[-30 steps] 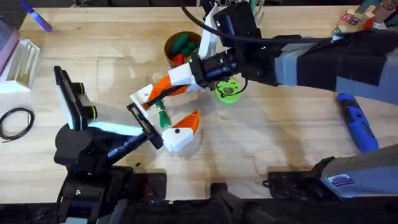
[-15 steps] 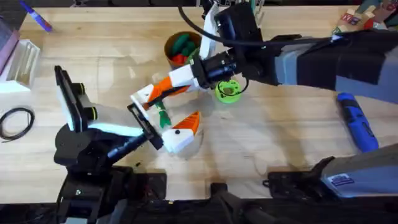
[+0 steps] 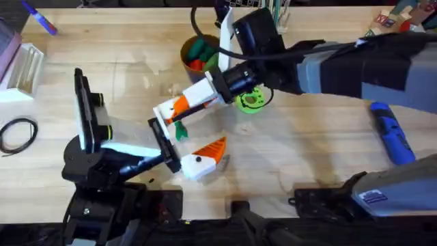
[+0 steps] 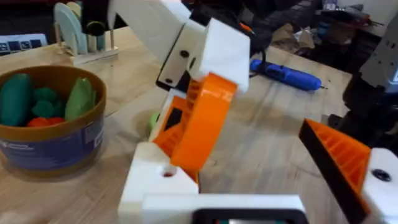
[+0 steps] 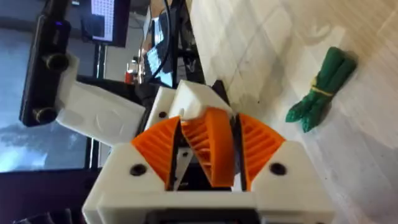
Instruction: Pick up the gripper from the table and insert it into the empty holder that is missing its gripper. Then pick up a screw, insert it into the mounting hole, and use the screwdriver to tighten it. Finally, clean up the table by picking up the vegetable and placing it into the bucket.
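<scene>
My right gripper (image 3: 186,102) reaches across from the right and is shut on the small orange gripper (image 5: 208,146), which is clamped between its orange pads (image 5: 155,148). It holds the wedge against the plain white holder (image 4: 155,183), one finger of my left gripper (image 3: 188,131). The left gripper's other finger carries an orange tip (image 4: 339,158), and the jaws stand apart. On the table under both grippers lies the dark-green vegetable (image 3: 179,128), also seen in the right wrist view (image 5: 320,90). The bucket (image 3: 198,53) sits behind them. At the right lies the blue screwdriver (image 3: 392,133).
A lime-green disc (image 3: 250,100) lies right of the right gripper. The bucket (image 4: 53,134) holds several toy vegetables. A white rack (image 3: 24,68), a black cable loop (image 3: 17,133) and a blue-purple marker (image 3: 39,19) are at the far left.
The right gripper brought the orange wedge lower and nearer the left arm's white holder. The left arm shifted slightly right, its orange-tipped finger moving toward the table's front.
</scene>
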Robot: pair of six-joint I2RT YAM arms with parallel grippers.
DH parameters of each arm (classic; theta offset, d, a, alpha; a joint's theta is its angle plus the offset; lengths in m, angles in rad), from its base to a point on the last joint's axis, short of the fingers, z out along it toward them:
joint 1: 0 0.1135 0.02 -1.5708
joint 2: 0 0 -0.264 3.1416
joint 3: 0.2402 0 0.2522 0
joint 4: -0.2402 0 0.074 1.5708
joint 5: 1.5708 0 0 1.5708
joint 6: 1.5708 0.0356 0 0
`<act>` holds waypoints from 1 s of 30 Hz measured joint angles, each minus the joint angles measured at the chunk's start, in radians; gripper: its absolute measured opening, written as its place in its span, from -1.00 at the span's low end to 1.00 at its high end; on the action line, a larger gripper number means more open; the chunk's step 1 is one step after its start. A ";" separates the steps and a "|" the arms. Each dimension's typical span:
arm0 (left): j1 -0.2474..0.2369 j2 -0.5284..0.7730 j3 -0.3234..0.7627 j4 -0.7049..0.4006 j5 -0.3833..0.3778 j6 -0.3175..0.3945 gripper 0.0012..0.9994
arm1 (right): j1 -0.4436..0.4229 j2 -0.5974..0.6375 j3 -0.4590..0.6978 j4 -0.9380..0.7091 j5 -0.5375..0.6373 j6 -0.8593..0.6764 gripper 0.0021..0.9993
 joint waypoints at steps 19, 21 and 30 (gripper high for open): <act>-0.009 -0.006 0.000 -0.017 0.075 0.021 0.97 | -0.095 -0.139 -0.001 -0.311 0.280 -0.183 0.71; -0.010 -0.006 0.000 -0.017 0.078 0.022 0.97 | -0.100 -0.210 0.003 -0.404 0.415 -0.243 0.72; -0.010 -0.006 0.000 -0.017 0.078 0.025 0.97 | -0.103 -0.268 0.005 -0.625 0.946 -0.449 0.69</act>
